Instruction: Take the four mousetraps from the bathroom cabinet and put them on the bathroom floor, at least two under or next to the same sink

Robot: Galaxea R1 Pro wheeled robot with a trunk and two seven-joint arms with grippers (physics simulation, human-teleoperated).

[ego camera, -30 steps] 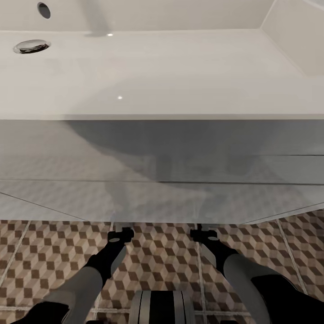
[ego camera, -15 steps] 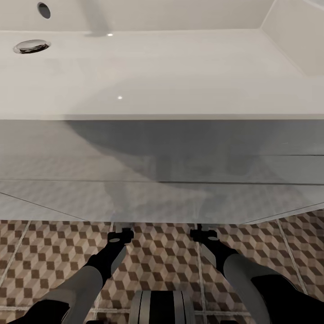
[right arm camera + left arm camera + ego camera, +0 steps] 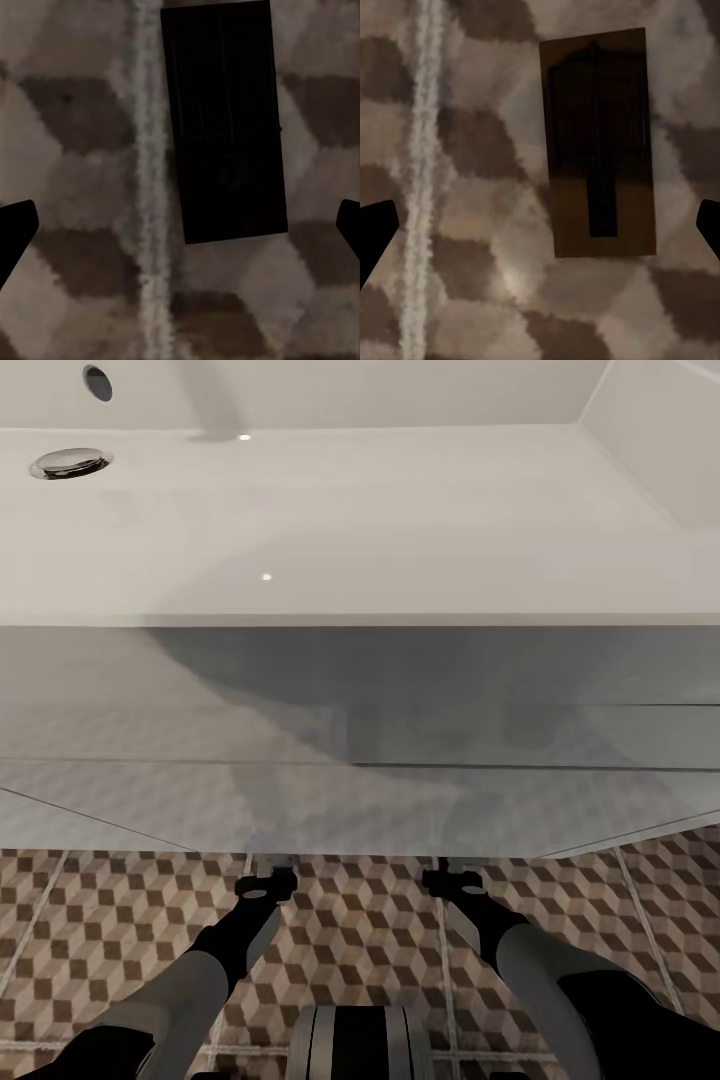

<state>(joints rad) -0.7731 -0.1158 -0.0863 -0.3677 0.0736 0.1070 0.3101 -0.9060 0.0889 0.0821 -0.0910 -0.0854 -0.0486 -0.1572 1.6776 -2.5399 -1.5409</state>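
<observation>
Sink (image 3: 330, 510): white basin top, with the front of the wall-hung vanity below it; a chrome drain (image 3: 68, 462) is seen at the far left of the basin.
Bathroom floor (image 3: 360, 950): cube-patterned tiles with light grout lines, visible under the vanity's lower edge.
Progress: two mousetraps are seen lying flat on the tiles, one below each wrist camera. Given where the arms reach, both are judged to be under or just beside the sink, so the sink condition is probably met. The other two traps and the cabinet are not accounted for here; whether they are placed cannot be told.
Left arm: extended forward and down, with the left gripper (image 3: 266, 882) at the vanity's lower edge, above the floor.
Right arm: mirrored pose, right gripper (image 3: 452, 880) at the same height, apart from the left.
Left gripper state: fingers spread wide, nothing held; dark fingertips (image 3: 376, 234) are seen at both picture edges.
Right gripper state: likewise spread and empty; fingertips (image 3: 15, 229) at the edges.
Left mousetrap (image 3: 598, 142): brown board with dark metal parts, beside a grout line, untouched by the fingers.
Right mousetrap (image 3: 223, 120): much darker in shade, just beside a grout line, clear of the fingers.
</observation>
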